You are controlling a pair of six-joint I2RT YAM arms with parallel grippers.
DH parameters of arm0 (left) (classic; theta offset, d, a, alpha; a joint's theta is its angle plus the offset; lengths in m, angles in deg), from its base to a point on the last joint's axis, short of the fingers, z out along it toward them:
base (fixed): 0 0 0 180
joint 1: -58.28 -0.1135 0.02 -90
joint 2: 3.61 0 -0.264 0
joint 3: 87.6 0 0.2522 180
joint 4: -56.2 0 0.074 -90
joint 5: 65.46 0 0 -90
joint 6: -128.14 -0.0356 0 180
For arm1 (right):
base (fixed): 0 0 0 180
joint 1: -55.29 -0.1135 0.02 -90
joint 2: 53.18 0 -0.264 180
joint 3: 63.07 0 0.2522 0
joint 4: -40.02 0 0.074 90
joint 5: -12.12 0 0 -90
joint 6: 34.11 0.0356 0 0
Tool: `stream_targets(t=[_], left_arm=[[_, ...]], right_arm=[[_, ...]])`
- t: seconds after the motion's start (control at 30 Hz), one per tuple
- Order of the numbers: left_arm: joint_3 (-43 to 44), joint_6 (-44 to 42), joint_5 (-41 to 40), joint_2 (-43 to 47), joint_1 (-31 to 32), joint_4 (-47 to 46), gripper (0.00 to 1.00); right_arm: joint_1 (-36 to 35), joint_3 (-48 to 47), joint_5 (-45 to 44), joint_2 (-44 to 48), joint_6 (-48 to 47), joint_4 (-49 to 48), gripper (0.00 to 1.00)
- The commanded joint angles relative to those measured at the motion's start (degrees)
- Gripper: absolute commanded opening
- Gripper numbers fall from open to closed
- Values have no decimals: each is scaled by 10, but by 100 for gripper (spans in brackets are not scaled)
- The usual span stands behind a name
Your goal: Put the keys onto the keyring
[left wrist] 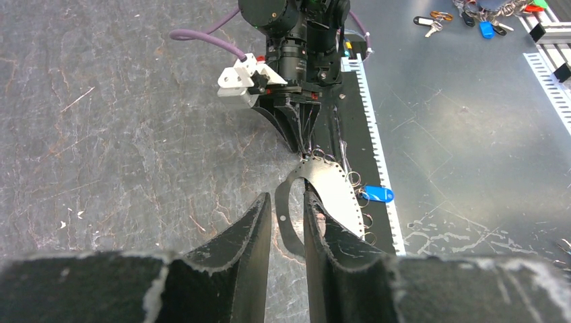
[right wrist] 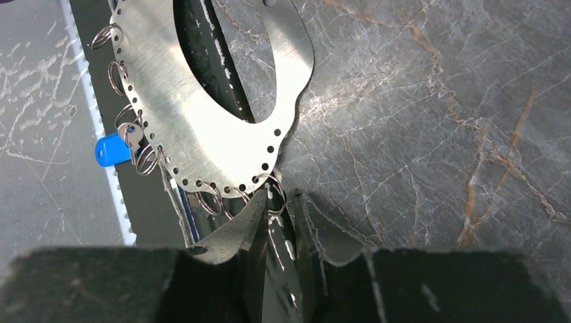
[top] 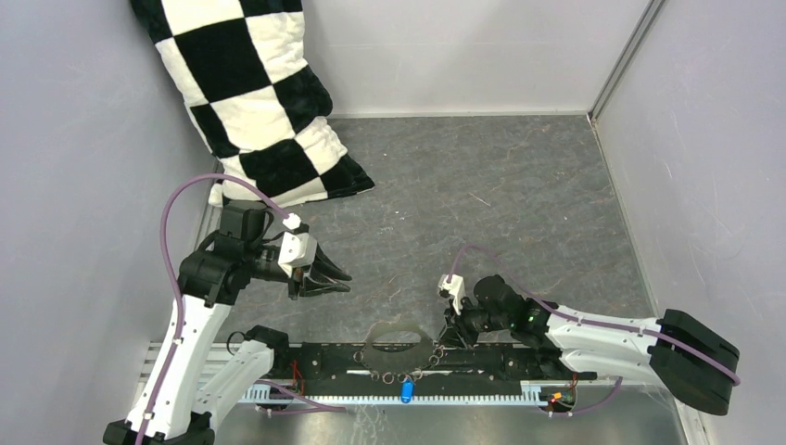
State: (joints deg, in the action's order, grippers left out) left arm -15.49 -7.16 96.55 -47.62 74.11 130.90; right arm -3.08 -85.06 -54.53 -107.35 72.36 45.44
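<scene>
Keyring (right wrist: 202,134), a flat grey metal band pierced with holes along its edge, lies at the lower centre of the top view, partly on the dark stone-patterned table (top: 519,204) and partly on the black rail (top: 500,357) at the bottom edge. Small wire rings (right wrist: 145,160) hang from the holes. A blue-headed key (right wrist: 111,149) sits at the left of the right wrist view, its metal end touching one of those rings. The right gripper (right wrist: 279,202) is down at the keyring's right edge, jaws drawn narrow with one wire ring in the gap; whether they pinch it I cannot tell. The left gripper (left wrist: 286,202) hangs to the left of the top view, well apart from the keyring, its jaws parted by a slim gap with nothing between them. A checkered cushion (top: 259,102) leans in the upper left corner.
</scene>
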Motion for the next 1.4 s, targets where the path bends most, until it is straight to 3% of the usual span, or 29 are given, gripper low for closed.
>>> stream_targets(t=[0.0,0.2,0.4,0.5,0.6,0.73,0.8,0.9,1.07,1.37], left_arm=[[14,-13,-1,8,0,-2,31],[10,-18,-4,5,0,-1,31],[1,-18,3,-13,0,0,31],[-3,-5,17,-30,0,0,36],[-13,12,33,-44,0,0,44],[-26,29,33,-60,1,-16,71],[-34,93,23,-71,2,-66,76],[-23,147,-13,-97,12,-119,76],[28,149,-36,-136,43,-123,70],[1,74,-39,-88,93,-123,62]], right_arm=[[2,-9,14,-10,-1,-17,22],[2,-17,42,-5,4,-39,1],[3,-81,59,18,-23,-22,0],[2,-140,49,28,-63,19,0],[2,-205,41,39,-104,44,1],[1,-273,32,44,-149,53,1],[-1,-313,25,37,-175,61,1],[-8,-360,13,22,-214,77,1],[-24,-416,-21,-1,-271,106,1],[-47,-450,-48,-31,-326,105,1]])
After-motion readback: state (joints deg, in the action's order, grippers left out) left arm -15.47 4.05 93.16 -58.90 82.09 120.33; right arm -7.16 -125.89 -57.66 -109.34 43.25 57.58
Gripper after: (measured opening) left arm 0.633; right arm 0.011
